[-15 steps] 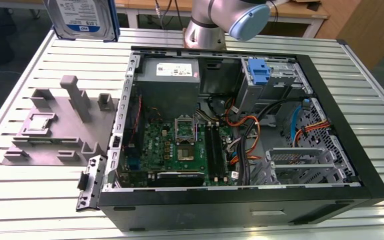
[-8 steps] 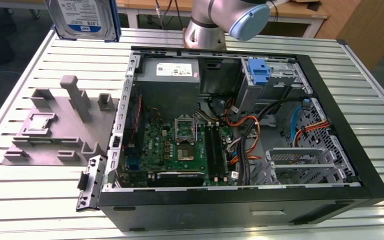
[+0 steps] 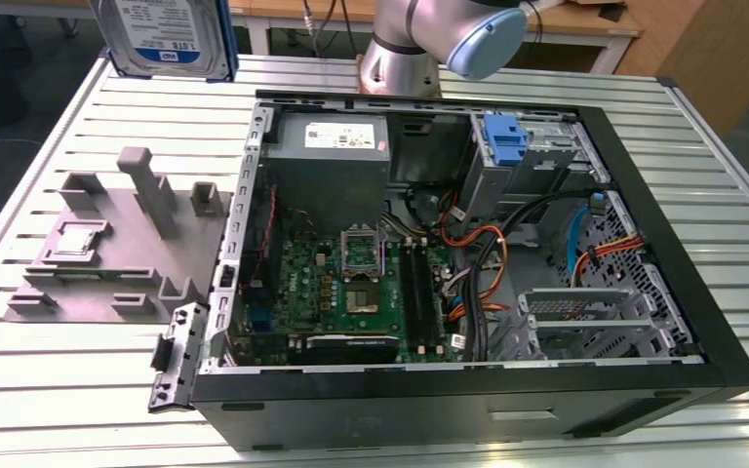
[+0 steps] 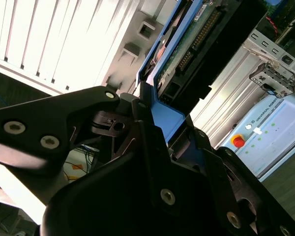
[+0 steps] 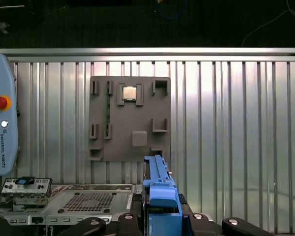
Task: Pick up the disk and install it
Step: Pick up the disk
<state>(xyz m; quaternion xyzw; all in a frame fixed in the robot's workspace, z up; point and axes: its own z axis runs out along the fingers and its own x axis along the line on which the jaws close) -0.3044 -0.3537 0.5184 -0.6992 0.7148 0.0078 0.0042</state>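
Note:
The disk (image 3: 167, 34) hangs high above the table's back corner on the exterior view's left, upright, with its white-and-blue label facing the camera and a blue carrier frame along its edge. In the second wrist view the disk's (image 4: 187, 44) circuit-board underside and blue frame run out from between the black fingers (image 4: 137, 147) of my gripper (image 4: 160, 123), which is shut on the frame. In the first wrist view the disk's blue frame edge (image 5: 160, 189) rises from the gripper (image 5: 160, 219).
An open computer case (image 3: 687, 292) lies on the slatted table with its motherboard (image 3: 348, 283), grey power supply (image 3: 329, 141) and metal drive cage with a blue bracket (image 3: 507, 146). A grey fixture plate (image 3: 101, 253) lies on the exterior view's left. The arm's base (image 3: 401, 49) stands behind the case.

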